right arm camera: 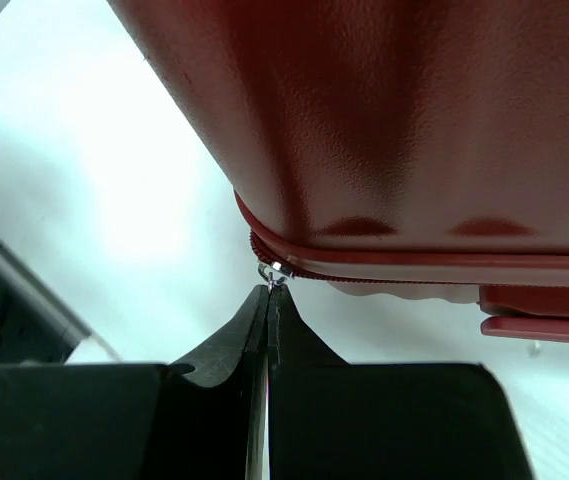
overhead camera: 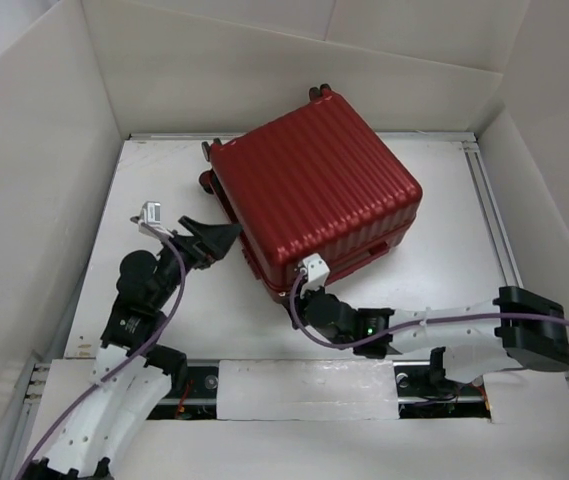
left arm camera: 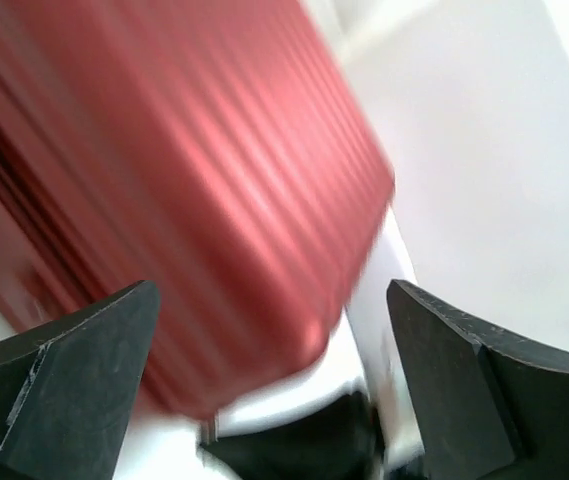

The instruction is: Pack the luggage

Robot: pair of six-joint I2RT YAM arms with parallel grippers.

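Surface (overhead camera: 164,300): white, flat, boxed in on three sides by plain white panels (overhead camera: 34,180). A metal rail (overhead camera: 494,210) is seen along the right edge, and another runs along the near edge by the arm bases. Lighting is even; a soft glare is noted on the surface in the right wrist view.

Luggage (overhead camera: 314,190): a red hard-shell case is laid flat at the middle of the surface, towards the far side, and turned at an angle to the edges. The shell is closed, with its ribbed face up. Dark wheels (overhead camera: 207,182) are seen at its far left end. In the right wrist view the shell skin is finely pebbled, and a red zip line (right arm camera: 384,275) is followed round the near corner to a small metal pull (right arm camera: 275,268).

Left gripper (overhead camera: 226,243): the jaws are spread wide just beside the left side of the case, with nothing held between them. The left wrist view is blurred.

Right gripper (right arm camera: 269,292): the jaws are pressed together, tips right at the metal pull on the near corner. Whether the pull is actually pinched cannot be told.
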